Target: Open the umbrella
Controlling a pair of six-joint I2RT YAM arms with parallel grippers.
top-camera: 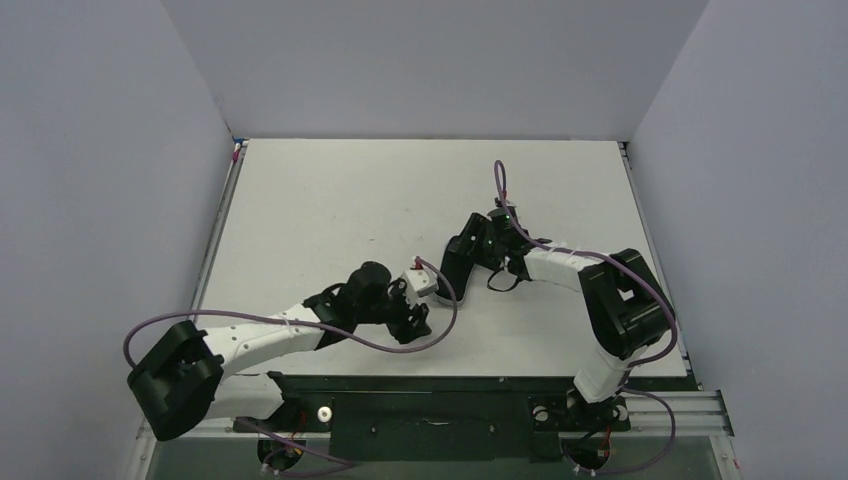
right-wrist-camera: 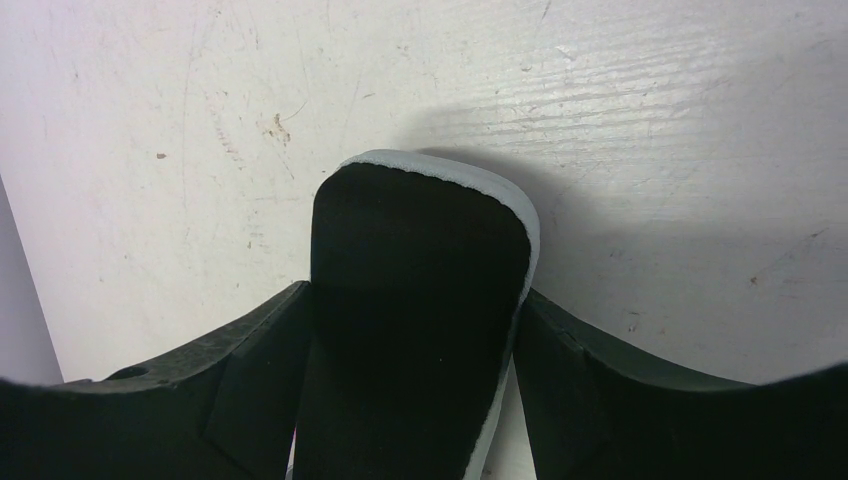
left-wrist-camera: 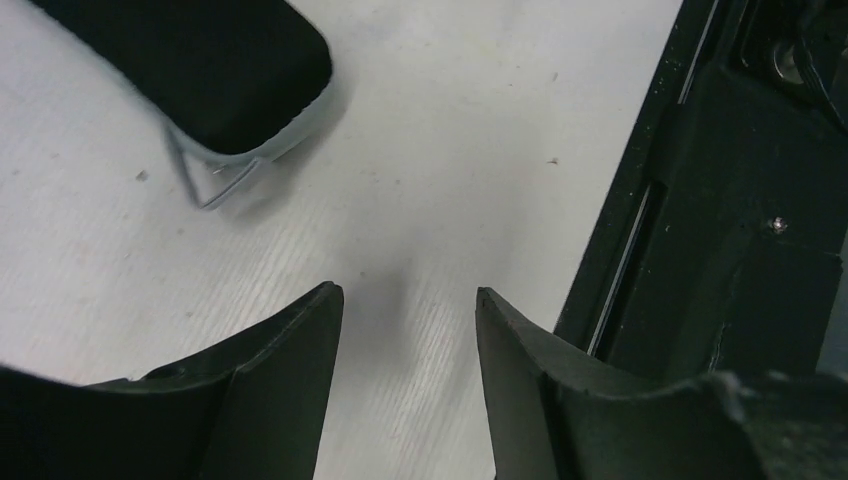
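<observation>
Folded compact umbrella (top-camera: 460,262), black fabric with a pale lavender-white edge, sits about mid-worktop, slightly right of centre. Canopy is closed. In the right wrist view its rounded black end (right-wrist-camera: 420,250) pokes out past the fingertips, with the pale trim running round the rim. A thin pale loop (left-wrist-camera: 203,188) sticks out at one end of the umbrella (left-wrist-camera: 200,60) in the left wrist view. Cannot tell whether it lies on the surface or is held just off it; a shadow falls right beside it.

Right hand (right-wrist-camera: 415,295) pinches the umbrella, one black finger (right-wrist-camera: 250,370) on each side, both touching the fabric. In the top view, right hand (top-camera: 478,252) reaches in from the right.

Left hand (left-wrist-camera: 408,295) is spread, nothing between the fingers (left-wrist-camera: 290,350), only bare surface below. It sits near and left of the umbrella, apart from it; left hand (top-camera: 416,318) in the top view.

White scuffed worktop (top-camera: 350,200) carries it all. A black base plate (left-wrist-camera: 720,200) runs along the near edge, close to the left hand.
</observation>
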